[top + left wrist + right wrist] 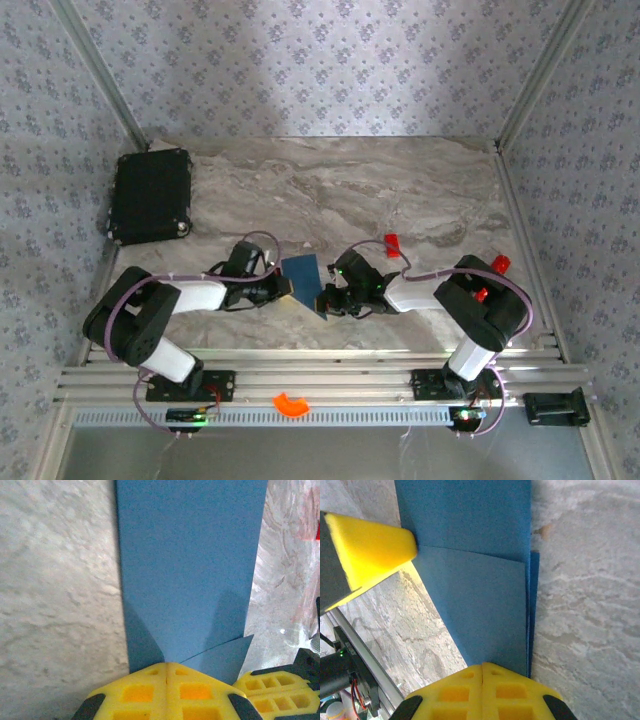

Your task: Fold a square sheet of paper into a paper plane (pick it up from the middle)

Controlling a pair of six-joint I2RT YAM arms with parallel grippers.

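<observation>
Between the two arms, low over the counter (350, 190), the square sheet of paper (303, 277), partly folded, was pinched by both closed tools: left tool (286, 291) at its left edge, right tool (327, 300) at its near corner. Its long axis pointed away from the bases.

Square sheet of paper (190, 570): thin, smooth, matt blue. Left gripper (166, 667): yellow matt moulded plastic. Table (400, 190): marble-look, slight sheen. Rail (330, 378): bare brushed metal.
</observation>
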